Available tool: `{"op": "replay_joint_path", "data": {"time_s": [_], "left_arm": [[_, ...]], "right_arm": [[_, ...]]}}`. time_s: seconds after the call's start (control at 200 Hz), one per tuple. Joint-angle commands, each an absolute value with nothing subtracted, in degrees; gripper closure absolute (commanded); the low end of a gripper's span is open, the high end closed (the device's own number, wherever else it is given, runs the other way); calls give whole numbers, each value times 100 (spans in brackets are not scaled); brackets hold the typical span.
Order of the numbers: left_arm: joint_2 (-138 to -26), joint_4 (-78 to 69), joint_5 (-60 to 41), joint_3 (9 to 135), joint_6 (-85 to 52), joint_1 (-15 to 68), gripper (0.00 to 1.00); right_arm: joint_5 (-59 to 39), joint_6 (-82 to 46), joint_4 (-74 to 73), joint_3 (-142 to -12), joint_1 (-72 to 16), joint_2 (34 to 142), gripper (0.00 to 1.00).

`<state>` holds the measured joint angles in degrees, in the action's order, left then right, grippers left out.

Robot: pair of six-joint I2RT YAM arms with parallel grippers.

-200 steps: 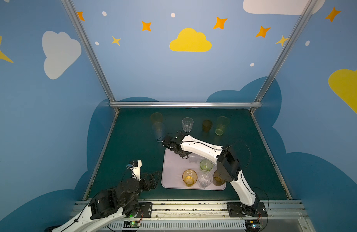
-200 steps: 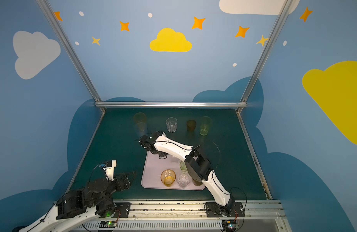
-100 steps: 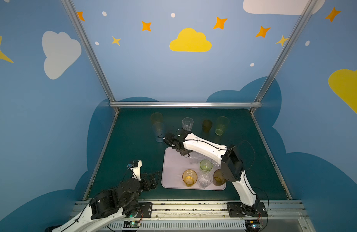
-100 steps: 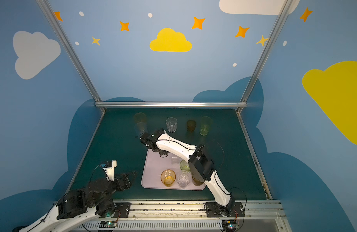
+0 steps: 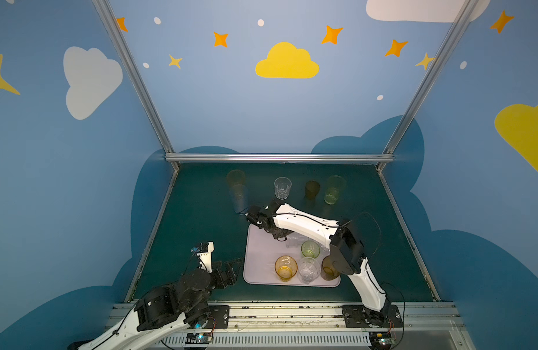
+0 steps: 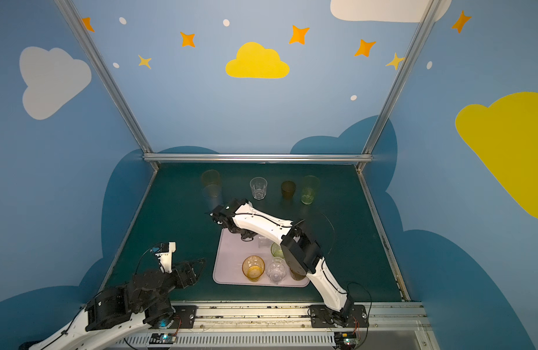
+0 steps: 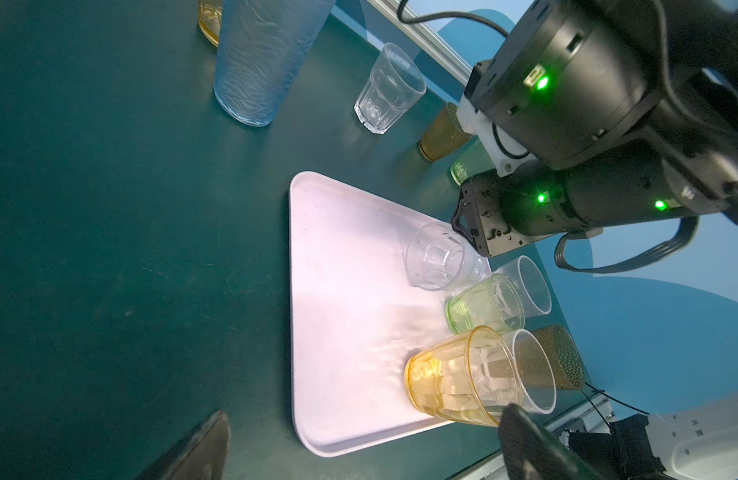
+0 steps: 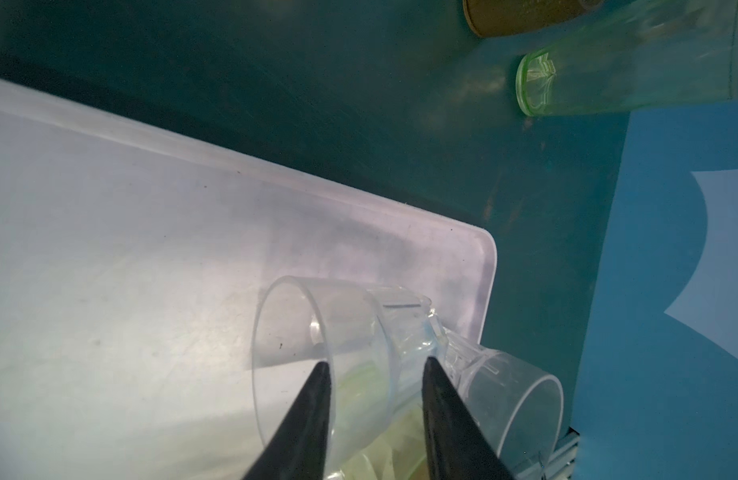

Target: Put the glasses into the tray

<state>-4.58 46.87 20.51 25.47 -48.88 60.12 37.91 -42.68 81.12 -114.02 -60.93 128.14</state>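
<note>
The lilac tray [image 5: 261,251] [image 6: 231,257] [image 7: 338,291] holds several glasses: amber [image 5: 286,268], clear [image 5: 308,269], green [image 5: 310,249] and brown [image 5: 328,268], the last partly behind my right arm. At the tray's far end a clear faceted glass [image 8: 350,332] [image 7: 438,257] lies tipped over. My right gripper [image 8: 375,362] [image 5: 278,235] hangs over it with its fingers apart and straddling its wall; I cannot tell whether they touch it. My left gripper [image 7: 365,436] [image 5: 230,266] is wide open and empty, just left of the tray's near corner.
Along the back of the green table stand a tall orange glass [image 5: 236,178], a tall blue one [image 5: 239,197], a short clear one [image 5: 282,188], a brown one [image 5: 312,189] and a tall green one [image 5: 333,189]. Metal frame rails edge the table.
My right wrist has shifted only slightly over the tray's far end. The left arm has not moved.
</note>
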Motion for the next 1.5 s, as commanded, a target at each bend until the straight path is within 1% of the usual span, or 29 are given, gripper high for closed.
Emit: {"op": "replay_joint_path", "data": {"time_s": [0.0, 0.125, 0.446, 0.581, 0.866, 1.302, 1.427, 1.497], "left_arm": [[-365, 4770, 2160, 2512, -4899, 6012, 0], [-327, 4785, 2173, 2512, -4910, 6012, 0], [-290, 4798, 2184, 2496, -4917, 6007, 0], [-255, 4808, 2162, 2505, -4933, 6024, 0], [-198, 4843, 2197, 2506, -4959, 6047, 0], [-167, 4893, 2298, 2516, -4972, 6082, 0], [-158, 4913, 2337, 2510, -4985, 6091, 0], [-149, 4913, 2349, 2515, -4996, 6097, 0]], "right_arm": [[3987, -4435, 8520, -11567, -6123, 13006, 65], [3973, -4442, 8491, -11558, -6110, 13022, 67], [3975, -4438, 8490, -11566, -6091, 13174, 67], [4025, -4447, 8533, -11598, -6082, 13275, 71], [4122, -4465, 8583, -11641, -6034, 13402, 75], [4303, -4439, 8517, -11663, -5972, 13480, 95], [4368, -4422, 8499, -11672, -5961, 13448, 97], [4409, -4416, 8486, -11672, -5951, 13415, 100]]}}
